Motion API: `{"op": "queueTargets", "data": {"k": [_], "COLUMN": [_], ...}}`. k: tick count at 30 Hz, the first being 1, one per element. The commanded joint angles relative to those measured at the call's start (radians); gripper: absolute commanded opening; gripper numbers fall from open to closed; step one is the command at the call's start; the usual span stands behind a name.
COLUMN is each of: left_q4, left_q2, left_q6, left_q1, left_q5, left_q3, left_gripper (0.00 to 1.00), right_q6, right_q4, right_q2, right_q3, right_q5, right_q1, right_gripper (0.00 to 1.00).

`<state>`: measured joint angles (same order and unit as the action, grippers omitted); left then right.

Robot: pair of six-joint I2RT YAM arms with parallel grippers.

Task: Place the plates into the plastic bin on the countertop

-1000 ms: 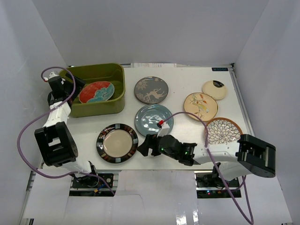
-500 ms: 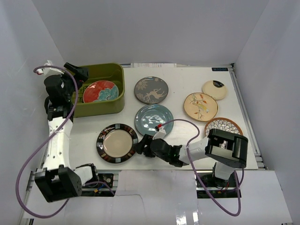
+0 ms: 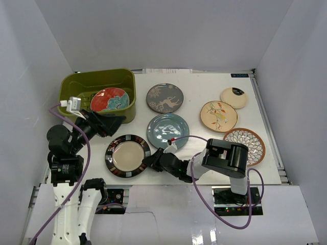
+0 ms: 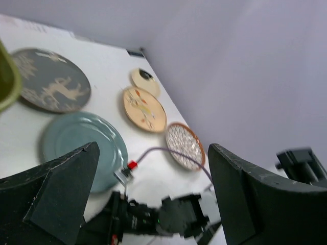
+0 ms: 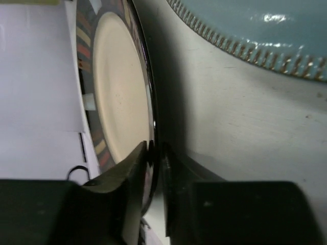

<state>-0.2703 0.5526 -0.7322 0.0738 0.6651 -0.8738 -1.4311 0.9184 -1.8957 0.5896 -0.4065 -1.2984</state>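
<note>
The black-rimmed cream plate (image 3: 127, 155) lies near the front edge of the countertop (image 3: 199, 84). My right gripper (image 3: 148, 160) is shut on its right rim; in the right wrist view the fingers (image 5: 134, 168) pinch that plate's (image 5: 115, 97) edge. The olive plastic bin (image 3: 82, 84) at the back left holds the red-teal plate (image 3: 108, 99). My left gripper (image 3: 116, 124) hovers open and holding nothing in front of the bin, its fingers (image 4: 56, 189) spread wide.
On the counter lie the grey deer plate (image 3: 165, 98), blue-grey plate (image 3: 167, 130), leaf-and-bird plate (image 3: 218, 116), small cream plate (image 3: 234, 97) and petal plate (image 3: 245, 144). White walls close in three sides. A purple cable (image 3: 202, 140) loops over the right arm.
My left arm has drawn back out of the bin, leaving the red-teal plate inside. My right gripper slid left to the black-rimmed plate's rim and closed on it.
</note>
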Motion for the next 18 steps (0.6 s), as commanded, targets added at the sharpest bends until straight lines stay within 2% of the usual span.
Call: {"op": "queueTargets", "data": {"k": [1, 3, 4, 7, 8, 11, 12, 14, 15, 18], "left_q4": [-0.104, -0.109, -0.118, -0.158, -0.162, -0.164, -0.164, -0.165, -0.167, -0.202], "left_q2": [-0.013, -0.02, -0.017, 0.006, 0.01, 0.023, 0.036, 0.049, 0.053, 0.064], "left_q6": [0.042, 0.094, 0.115, 0.187, 0.191, 0.162, 0.151, 0.13, 0.128, 0.129], "left_q1": [-0.058, -0.068, -0.103, -0.118, -0.12, -0.121, -0.121, -0.12, -0.12, -0.121], "left_q5": [0.146, 0.177, 0.171, 0.15, 0.137, 0.094, 0.094, 0.102, 0.1, 0.062], "left_q3": [0.038, 0.019, -0.029, -0.147, -0.234, -0.388, -0.421, -0.499, -0.517, -0.557], "left_gripper": [0.98, 0.98, 0.98, 0.98, 0.98, 0.98, 0.98, 0.98, 0.98, 0.98], "right_q6": [-0.023, -0.016, -0.003, 0.063, 0.104, 0.211, 0.295, 0.395, 0.491, 0.599], "right_q4": [0.014, 0.066, 0.092, 0.119, 0.106, -0.001, -0.107, -0.189, -0.234, -0.32], "right_q2": [-0.029, -0.014, 0.001, 0.121, 0.16, 0.428, 0.481, 0.611, 0.642, 0.685], "right_q3": [0.024, -0.005, -0.019, -0.075, -0.085, -0.079, -0.062, 0.005, 0.028, 0.169], "right_q5": [-0.049, -0.049, -0.049, -0.057, -0.063, -0.097, -0.113, -0.179, -0.186, -0.169], "right_q1": [-0.004, -0.004, -0.009, -0.03, -0.035, -0.052, -0.052, -0.044, -0.029, 0.013], "right_gripper": [0.2, 0.08, 0.08, 0.08, 0.08, 0.08, 0.08, 0.08, 0.08, 0.08]}}
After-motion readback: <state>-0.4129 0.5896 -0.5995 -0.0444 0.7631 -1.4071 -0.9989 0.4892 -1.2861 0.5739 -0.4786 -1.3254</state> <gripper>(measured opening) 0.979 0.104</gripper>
